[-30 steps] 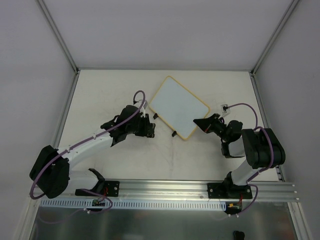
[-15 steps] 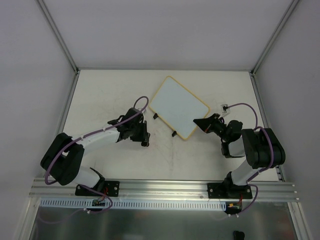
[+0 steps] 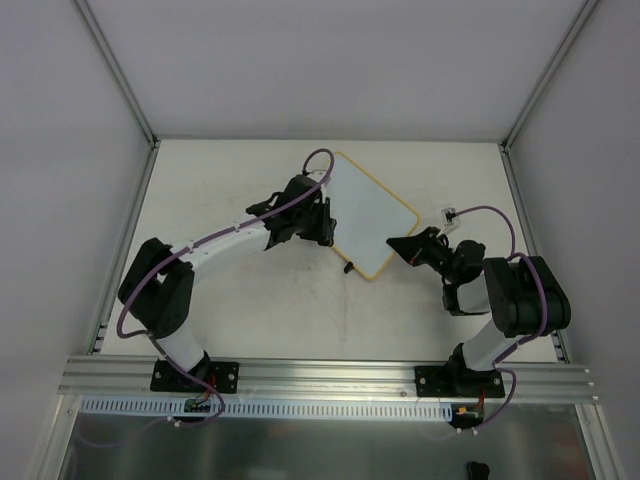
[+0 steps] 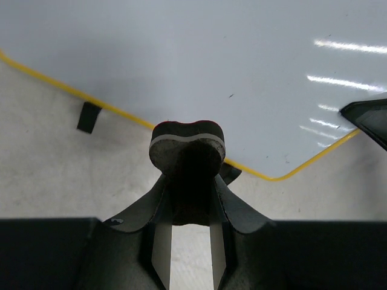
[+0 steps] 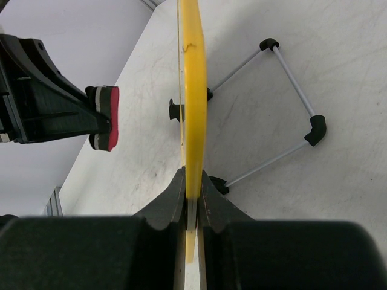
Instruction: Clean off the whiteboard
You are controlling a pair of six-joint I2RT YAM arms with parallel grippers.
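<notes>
The whiteboard (image 3: 368, 215), white with a thin yellow frame, stands tilted at the table's back middle. My left gripper (image 3: 318, 224) hangs over its left part, shut on a small black eraser block (image 4: 187, 142) with a grey and red layer. In the left wrist view the eraser sits just before the board's lower edge (image 4: 121, 112), and the white face (image 4: 211, 66) shows only tiny specks. My right gripper (image 3: 405, 247) is shut on the board's right corner. The yellow frame (image 5: 195, 90) runs edge-on between its fingers (image 5: 172, 199).
A thin wire stand with black corner pieces (image 5: 290, 103) props the board from behind. Two black feet poke out under the board's edge. A small white camera on a purple cable (image 3: 449, 214) sits on my right wrist. Enclosure walls ring the table.
My left arm has swung up and to the right with the eraser, from the table left of the board to over the board's left part. The right gripper has stayed put.
</notes>
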